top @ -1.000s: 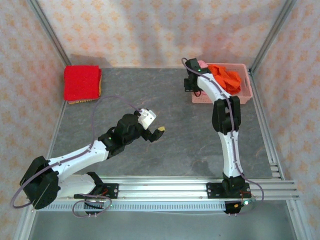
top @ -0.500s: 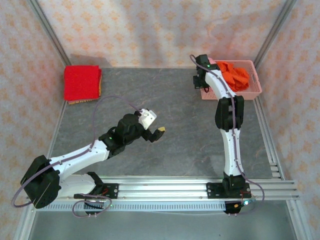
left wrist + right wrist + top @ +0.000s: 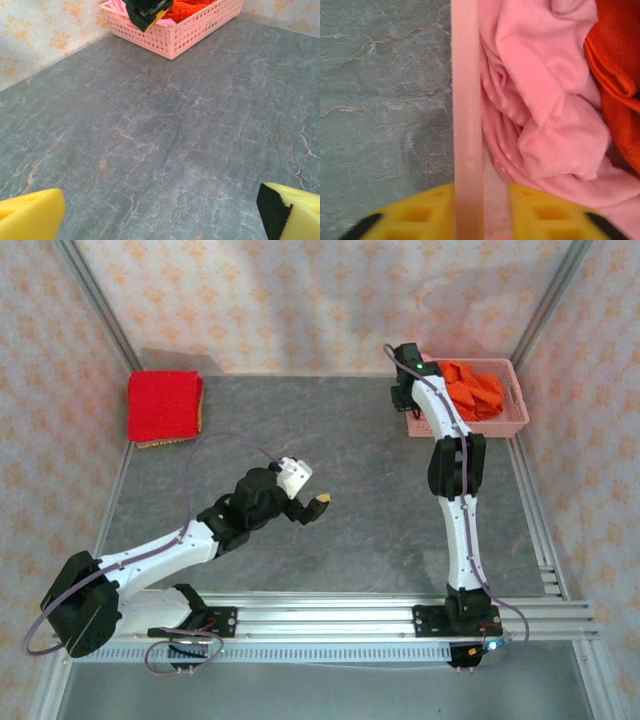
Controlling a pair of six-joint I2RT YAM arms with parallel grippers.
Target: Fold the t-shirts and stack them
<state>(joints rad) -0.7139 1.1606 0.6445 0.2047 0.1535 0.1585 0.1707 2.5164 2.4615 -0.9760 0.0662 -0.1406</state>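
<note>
A folded red t-shirt (image 3: 165,405) lies at the table's far left corner. An orange t-shirt (image 3: 475,390) sits crumpled in the pink basket (image 3: 515,422) at the far right, beside a pink cloth (image 3: 545,100). My right gripper (image 3: 404,406) straddles the basket's near-left rim (image 3: 466,100); the left pad touches the rim, the right pad (image 3: 545,212) stands off it with a gap, so it is open. My left gripper (image 3: 162,215) hovers wide open over bare table at mid-left, holding nothing. From the left wrist the basket (image 3: 190,35) shows far ahead.
The grey stone-patterned table (image 3: 330,450) lies open between the two arms. Patterned walls and metal frame posts close the back and both sides. The basket sits close to the right rail and back corner.
The right arm has carried the basket rightward and back toward the corner. Its jaws have loosened off the rim. The left arm has stayed still.
</note>
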